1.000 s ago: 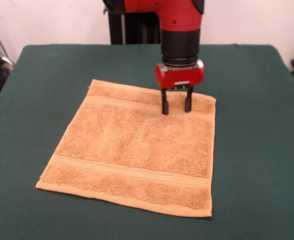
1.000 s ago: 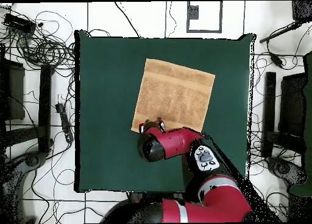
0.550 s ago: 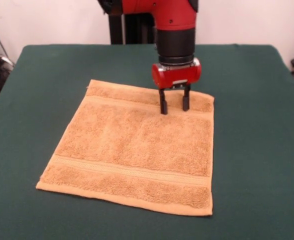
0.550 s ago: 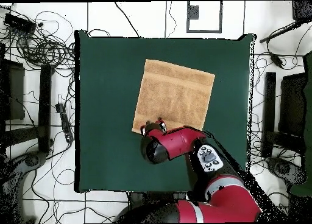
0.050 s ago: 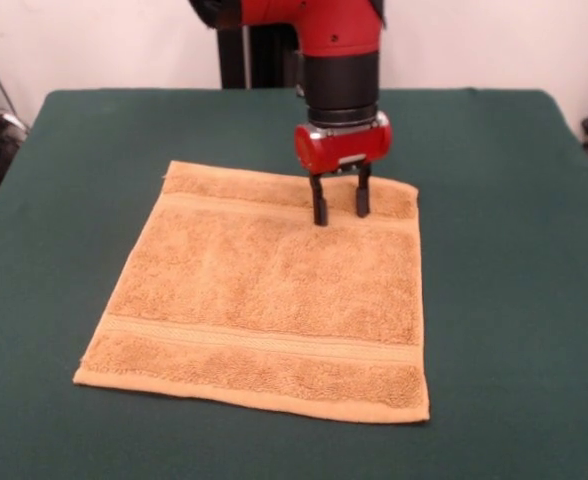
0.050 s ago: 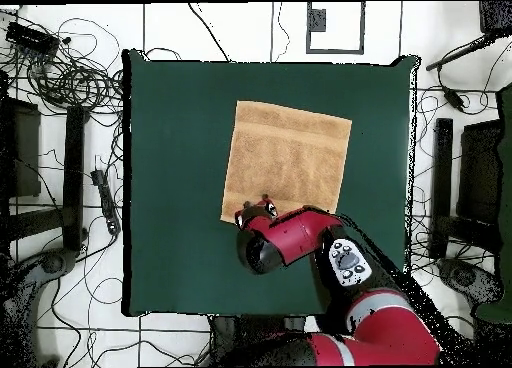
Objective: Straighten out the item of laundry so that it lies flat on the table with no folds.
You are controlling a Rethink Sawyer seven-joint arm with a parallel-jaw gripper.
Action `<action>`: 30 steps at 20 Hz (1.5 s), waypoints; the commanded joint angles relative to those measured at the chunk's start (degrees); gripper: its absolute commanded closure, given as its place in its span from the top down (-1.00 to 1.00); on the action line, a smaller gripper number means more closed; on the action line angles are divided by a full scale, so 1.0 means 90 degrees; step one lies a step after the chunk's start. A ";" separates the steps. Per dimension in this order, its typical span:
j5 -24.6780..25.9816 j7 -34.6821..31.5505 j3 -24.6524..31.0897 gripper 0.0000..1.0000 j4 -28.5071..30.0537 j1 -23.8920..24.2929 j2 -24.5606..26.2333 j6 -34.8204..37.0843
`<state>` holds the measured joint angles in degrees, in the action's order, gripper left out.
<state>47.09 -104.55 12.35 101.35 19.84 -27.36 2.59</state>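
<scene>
The item of laundry, an orange-tan terry towel (image 5: 269, 290) (image 6: 288, 159), lies spread out flat on the dark green table (image 5: 514, 250) (image 6: 175, 184), with a woven band near its near and far edges. My gripper (image 5: 339, 210) (image 6: 257, 207) stands open, its two dark fingers pressing down on the towel's far band, right of the middle of that edge. Nothing is held between the fingers. In the overhead view the red arm hides the towel edge nearest the robot.
Cables (image 6: 70, 74) and stands (image 6: 442, 184) lie on the floor around the table in the overhead view. Bare green felt surrounds the towel on every side, widest on the left in the overhead view.
The gripper has shifted left in the front view, fingers still on the towel's far edge. The towel has turned a little with it, its far edge now squarer to the table.
</scene>
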 commanded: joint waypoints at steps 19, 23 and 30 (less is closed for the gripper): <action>0.1648 0.1889 0.0496 1.00 0.0758 0.0551 0.0610 0.1893; 0.1743 0.2258 0.0637 1.00 0.0778 0.0807 0.0626 0.2078; 0.1825 0.2790 0.0884 1.00 0.0787 0.1116 0.0613 0.2370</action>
<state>56.47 -103.60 19.98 103.28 27.47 -27.52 3.22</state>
